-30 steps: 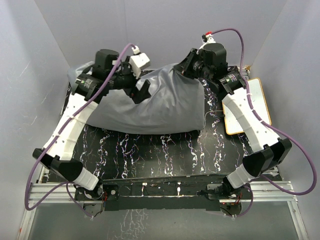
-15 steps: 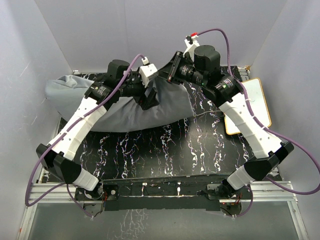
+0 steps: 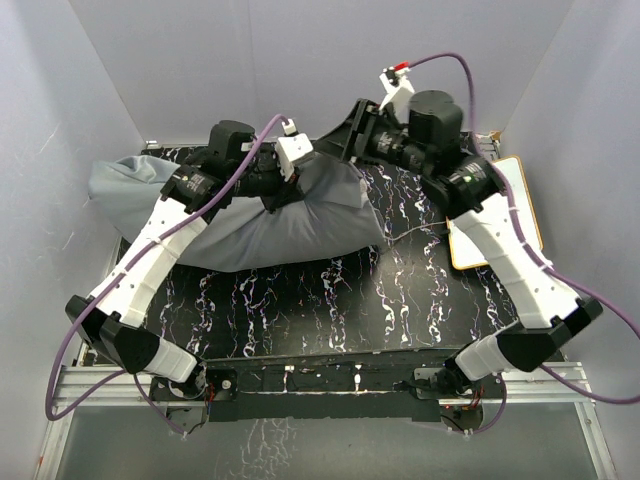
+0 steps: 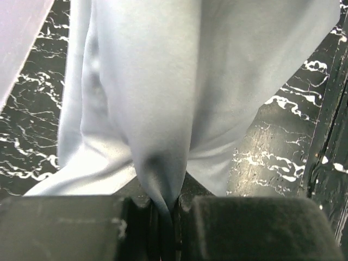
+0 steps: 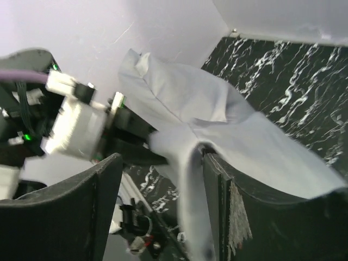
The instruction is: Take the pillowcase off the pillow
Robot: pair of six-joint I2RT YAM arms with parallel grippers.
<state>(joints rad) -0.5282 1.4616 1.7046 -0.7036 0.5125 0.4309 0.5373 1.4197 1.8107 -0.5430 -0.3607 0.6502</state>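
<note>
The limp, light grey pillowcase [image 3: 300, 215] is being pinched by the left gripper [image 4: 163, 209]. The right gripper [image 5: 160, 168] is being held spread, its 2 fingers around loose fabric. The hem is judged the best hold.

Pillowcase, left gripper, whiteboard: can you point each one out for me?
pillowcase [image 3: 300, 220], top view, on its wrinkled grey middle.
left gripper [image 4: 166, 215], left wrist view, midway between the fingertips, which pinch a pillowcase fold.
whiteboard [image 3: 522, 195], top view, on its bare white face.

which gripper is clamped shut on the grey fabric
The left gripper: it pinches a fold of the pillowcase. The right gripper stands wide open.
</note>
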